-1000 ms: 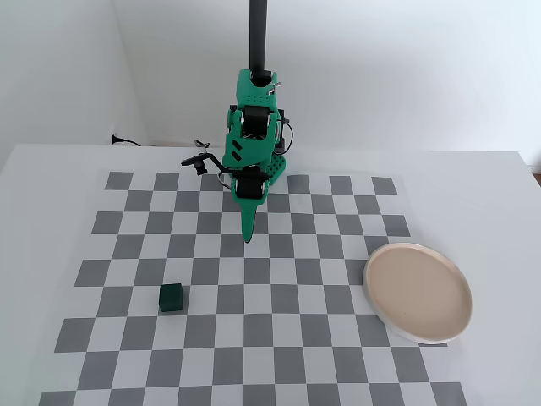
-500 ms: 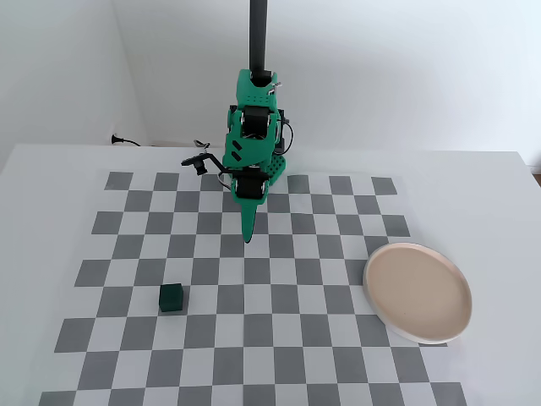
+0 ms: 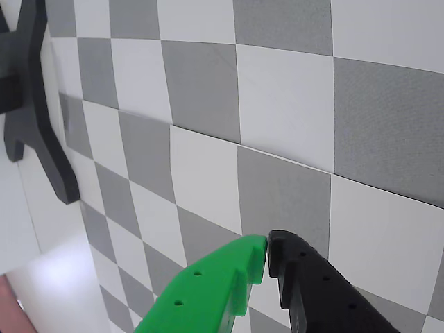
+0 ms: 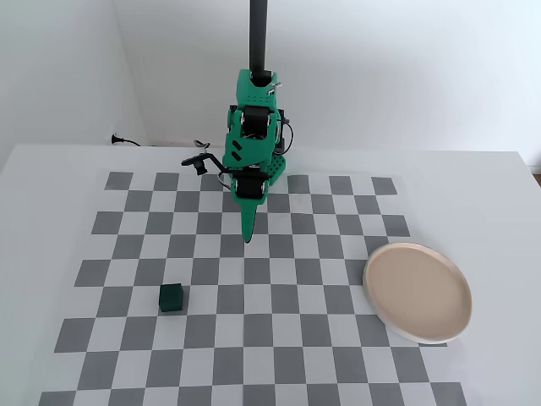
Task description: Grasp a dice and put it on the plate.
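Nothing has moved over the last second: the gripper (image 4: 247,238) still hangs with its tips pressed together and empty above the checkered mat (image 4: 279,338), the dice (image 4: 172,297) sits untouched, well apart from the plate (image 4: 418,292), so grasping has not begun.

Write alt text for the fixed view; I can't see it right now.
A green robot arm hangs over the far side of a checkered mat, its claw shut, pointing down and holding nothing. A small dark green dice sits on the mat at lower left, and an empty beige plate rests at the right edge.
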Controlling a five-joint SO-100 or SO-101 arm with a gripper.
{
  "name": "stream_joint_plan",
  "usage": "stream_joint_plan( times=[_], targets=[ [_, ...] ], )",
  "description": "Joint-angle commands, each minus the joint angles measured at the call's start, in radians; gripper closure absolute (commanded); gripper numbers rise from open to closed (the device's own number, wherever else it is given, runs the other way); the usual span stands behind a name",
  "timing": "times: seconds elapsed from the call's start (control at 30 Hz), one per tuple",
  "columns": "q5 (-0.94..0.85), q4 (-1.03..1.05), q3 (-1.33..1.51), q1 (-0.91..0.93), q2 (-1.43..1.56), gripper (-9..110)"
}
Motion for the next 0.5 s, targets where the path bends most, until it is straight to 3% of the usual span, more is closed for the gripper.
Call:
stream_joint_plan(
  times=[0.0, 0.47],
  targets=[
    [-0.006, 0.002, -0.018, -0.008, 0.015, 104],
    [-0.132, 0.003, -0.018, -0.031, 0.017, 106]
  ],
)
